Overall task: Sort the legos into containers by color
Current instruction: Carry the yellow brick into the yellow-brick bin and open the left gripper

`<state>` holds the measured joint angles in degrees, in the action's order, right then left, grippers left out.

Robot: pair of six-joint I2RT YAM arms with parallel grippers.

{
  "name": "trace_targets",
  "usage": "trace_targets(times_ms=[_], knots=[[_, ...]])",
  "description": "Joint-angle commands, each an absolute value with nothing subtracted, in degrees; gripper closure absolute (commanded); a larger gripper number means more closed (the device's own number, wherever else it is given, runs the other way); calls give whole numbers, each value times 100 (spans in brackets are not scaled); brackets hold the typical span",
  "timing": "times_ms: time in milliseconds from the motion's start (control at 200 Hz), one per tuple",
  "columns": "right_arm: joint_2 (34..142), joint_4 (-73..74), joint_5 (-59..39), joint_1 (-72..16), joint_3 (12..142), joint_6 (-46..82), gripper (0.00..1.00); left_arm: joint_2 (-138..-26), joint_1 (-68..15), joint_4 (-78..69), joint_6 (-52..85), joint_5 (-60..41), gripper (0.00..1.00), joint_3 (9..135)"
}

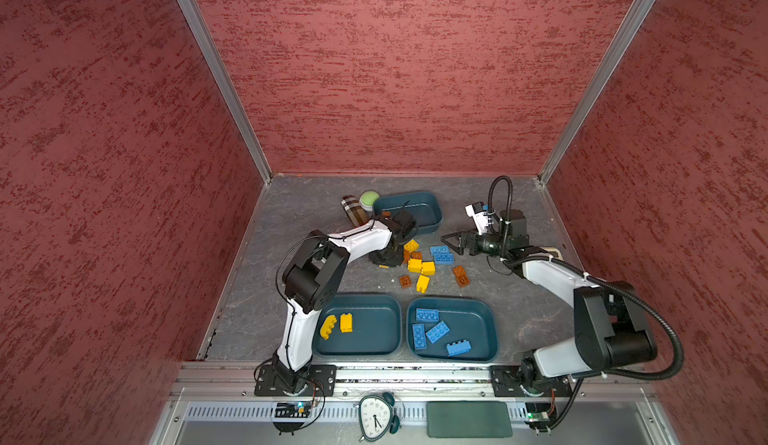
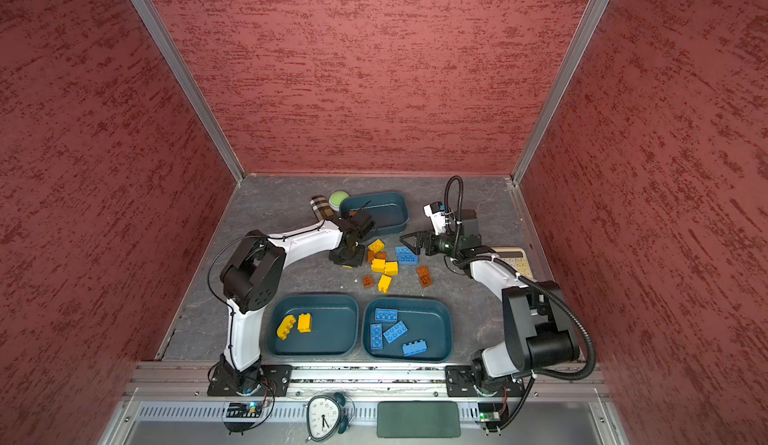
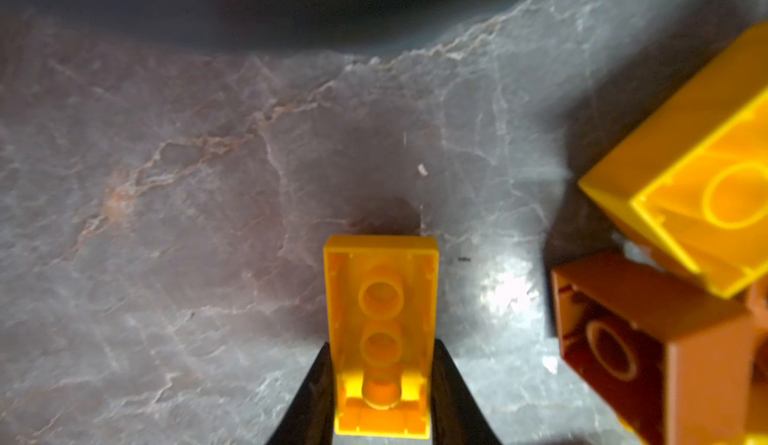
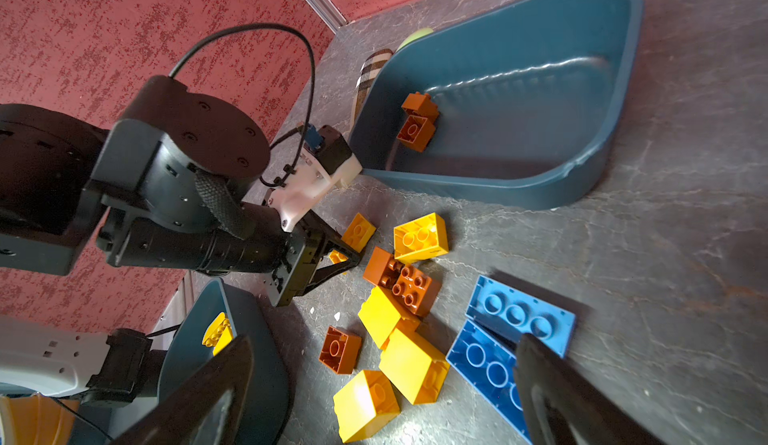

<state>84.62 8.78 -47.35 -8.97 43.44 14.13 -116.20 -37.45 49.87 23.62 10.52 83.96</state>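
Assessing progress: what is sorted, and what is left? (Supervisor)

Under half done, in my judgement. Eight pieces sit in tubs. About a dozen legos lie loose on the worktop between the three tubs: four yellow bricks, two blue plates side by side, several brown bricks, and one more piece in the left tool. (Inspector)

Contents per container? (Supervisor)

Near left tub: two yellow pieces, apart from each other. Near right tub: four blue pieces, none stacked. Far tub: two brown pieces, touching, against one wall. No colour is mixed in any tub, as far as shown. (Inspector)

State of the tools? (Supervisor)

Left tool is down at the edge of the loose pile, pinching a narrow yellow brick by its two long sides, hollow underside toward the wrist camera. Whether that brick is clear of the worktop I cannot tell. Right tool is spread wide, holds nothing and hangs near the blue plates. Judged destination for the pinched brick: near left tub. (Inspector)
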Motion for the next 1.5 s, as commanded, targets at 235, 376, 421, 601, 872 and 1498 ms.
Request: trace_targets(times_ms=[235, 376, 421, 601, 872, 1498], knots=[[8501, 1287, -4877, -949, 4374, 1581, 1, -9717, -3850, 5964, 2301, 497, 68, 7723], [8610, 1318, -4930, -980, 4434, 1601, 1, -8908, -4023, 6435, 2527, 25, 67, 7170], [8652, 1318, -4937, -999, 4455, 1600, 1, -8683, -4095, 6613, 2593, -84, 66, 7026], [8838, 1289, -4960, -1044, 4603, 1584, 1, -7960, -4392, 7209, 3116, -225, 66, 6582], [8916, 978, -4984, -1056, 4819, 1398, 1, -7400, -4809, 7193, 3819, -554, 67, 5445], [8884, 887, -4904, -1059, 4764, 1318, 1, -8100, -4400, 6075, 4149, -375, 56, 5094]])
